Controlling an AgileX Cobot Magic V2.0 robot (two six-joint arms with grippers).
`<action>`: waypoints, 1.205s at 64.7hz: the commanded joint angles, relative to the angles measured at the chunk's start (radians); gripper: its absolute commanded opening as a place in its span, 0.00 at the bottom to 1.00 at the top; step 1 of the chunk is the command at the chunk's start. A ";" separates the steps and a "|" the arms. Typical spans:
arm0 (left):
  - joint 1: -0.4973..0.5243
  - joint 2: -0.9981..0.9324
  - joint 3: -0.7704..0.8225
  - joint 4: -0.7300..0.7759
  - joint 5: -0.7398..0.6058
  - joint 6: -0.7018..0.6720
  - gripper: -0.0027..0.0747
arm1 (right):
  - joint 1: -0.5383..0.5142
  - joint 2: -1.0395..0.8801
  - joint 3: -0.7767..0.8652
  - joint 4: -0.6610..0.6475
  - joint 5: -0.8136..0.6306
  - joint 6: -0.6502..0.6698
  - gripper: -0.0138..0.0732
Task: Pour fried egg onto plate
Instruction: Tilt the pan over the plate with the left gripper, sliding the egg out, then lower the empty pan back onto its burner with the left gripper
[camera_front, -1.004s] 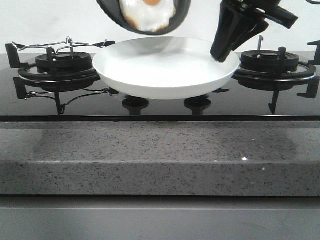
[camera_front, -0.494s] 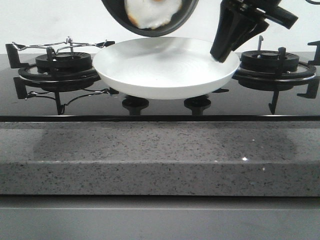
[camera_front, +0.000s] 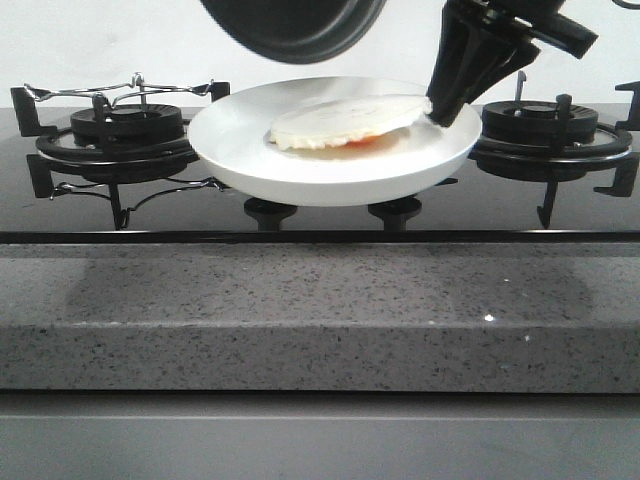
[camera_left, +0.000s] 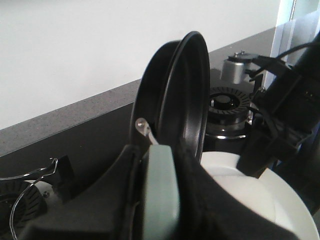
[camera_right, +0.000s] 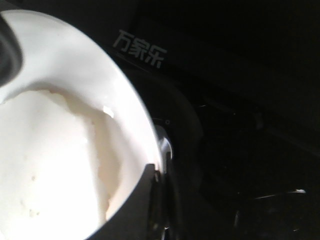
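Note:
The fried egg (camera_front: 345, 120) lies on the white plate (camera_front: 320, 165), folded over, with orange showing under its near edge. My right gripper (camera_front: 448, 108) is shut on the plate's right rim and holds it above the stove. In the right wrist view the egg (camera_right: 45, 165) fills the plate (camera_right: 85, 60), and my gripper (camera_right: 156, 197) pinches the rim. The black frying pan (camera_front: 290, 25) hangs tipped above the plate with nothing in it. My left gripper (camera_left: 160, 170) is shut on the pan's pale green handle (camera_left: 160, 200), and the pan (camera_left: 180, 100) stands on edge.
Black burners sit left (camera_front: 125, 130) and right (camera_front: 545, 125) of the plate, the left one with a wire rack (camera_front: 120, 90) on it. Two knobs (camera_front: 270, 208) lie under the plate. The speckled grey counter edge (camera_front: 320, 320) runs along the front.
The egg slid out of the pan and landed on the plate. The pan tipped further, and its empty dark inside now faces the front camera. The right gripper held still.

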 joint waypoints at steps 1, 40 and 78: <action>0.026 -0.030 -0.034 -0.123 -0.146 -0.006 0.01 | 0.000 -0.055 -0.023 0.041 -0.030 -0.006 0.09; 0.504 0.039 -0.094 -0.768 0.285 0.045 0.01 | 0.000 -0.055 -0.023 0.041 -0.030 -0.006 0.09; 0.902 0.462 -0.180 -1.294 0.936 0.090 0.01 | 0.000 -0.055 -0.023 0.041 -0.030 -0.006 0.09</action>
